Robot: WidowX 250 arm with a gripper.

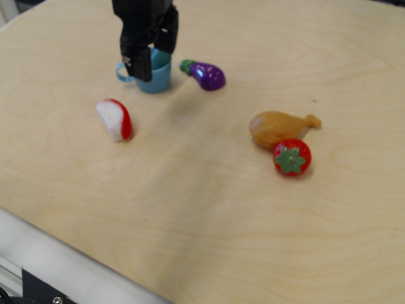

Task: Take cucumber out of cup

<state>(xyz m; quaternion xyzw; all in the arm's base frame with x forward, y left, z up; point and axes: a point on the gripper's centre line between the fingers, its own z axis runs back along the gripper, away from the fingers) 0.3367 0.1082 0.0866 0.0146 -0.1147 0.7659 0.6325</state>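
The light blue cup [159, 80] stands at the back left of the wooden table, its handle pointing left. My black gripper [155, 63] hangs right over the cup's mouth. Its jaws are open and turned, with one finger [141, 64] in front of the cup's left side and the other behind the rim. The cucumber is hidden behind the gripper; I cannot see it in the cup.
A purple eggplant [205, 74] lies just right of the cup. A red and white food piece [115, 119] lies in front left of it. An orange chicken drumstick [278, 126] and a red strawberry [292, 157] lie to the right. The table's front edge [76, 266] runs along the bottom left.
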